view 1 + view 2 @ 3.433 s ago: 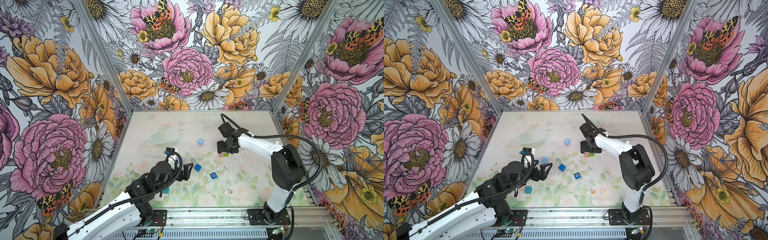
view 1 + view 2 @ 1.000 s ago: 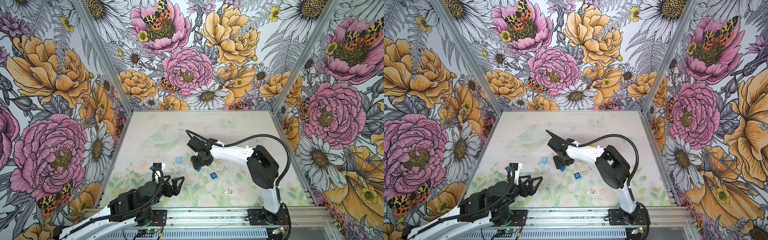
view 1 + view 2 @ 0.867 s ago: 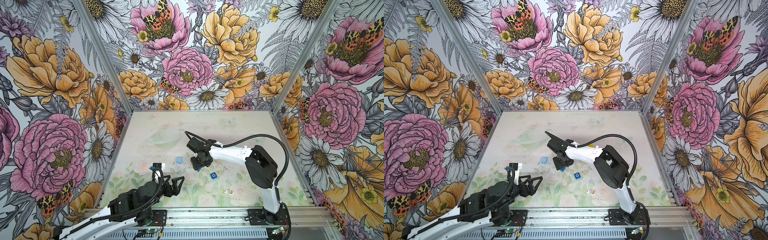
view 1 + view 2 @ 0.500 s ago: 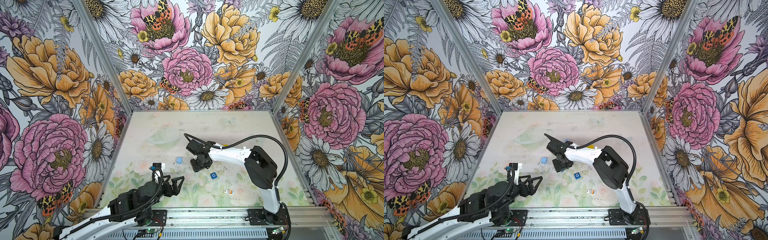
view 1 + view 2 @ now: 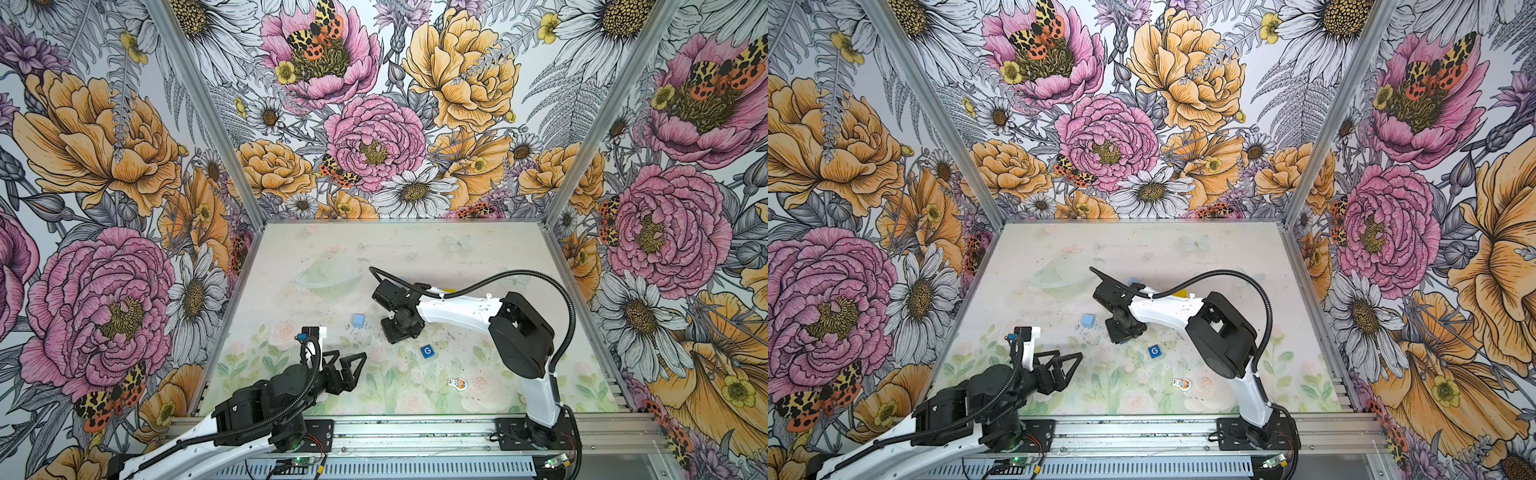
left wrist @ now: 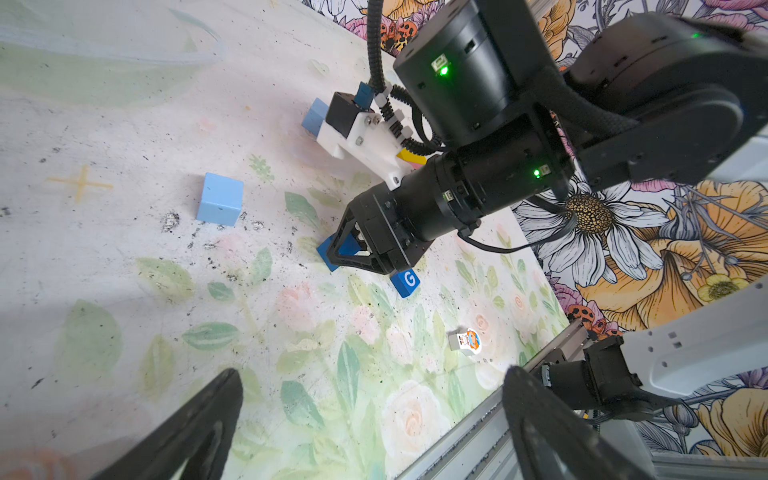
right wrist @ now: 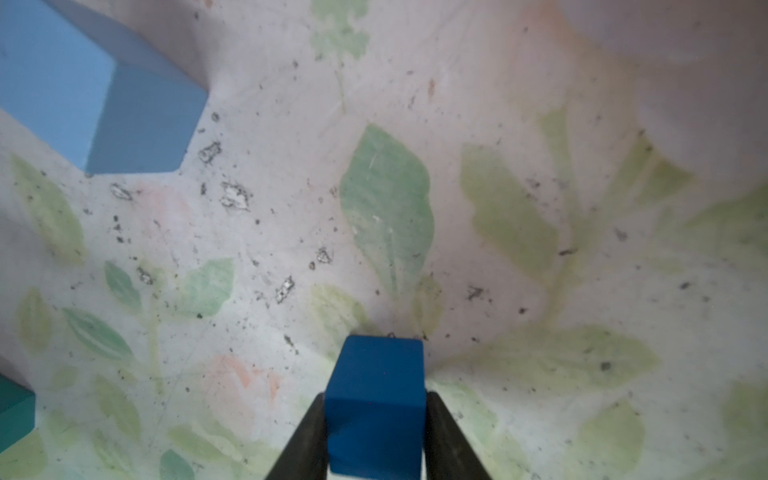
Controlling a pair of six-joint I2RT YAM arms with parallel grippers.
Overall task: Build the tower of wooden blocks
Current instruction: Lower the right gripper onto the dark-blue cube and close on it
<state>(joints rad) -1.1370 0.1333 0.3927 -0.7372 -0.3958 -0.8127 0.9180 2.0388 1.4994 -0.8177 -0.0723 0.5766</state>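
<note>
The right gripper (image 5: 400,332) points straight down over the middle of the table (image 5: 478,249). Its fingers (image 7: 309,440) are narrow and press both sides of the dark blue cube (image 7: 376,395), probably to lift it squarely. The left gripper (image 5: 347,359) is wide and empty and hangs near left, out of the way. The G cube (image 5: 427,351) lies just beside.

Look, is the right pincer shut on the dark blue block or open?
Shut on it. In the right wrist view the right pincer presses both sides of the dark blue block.
</note>
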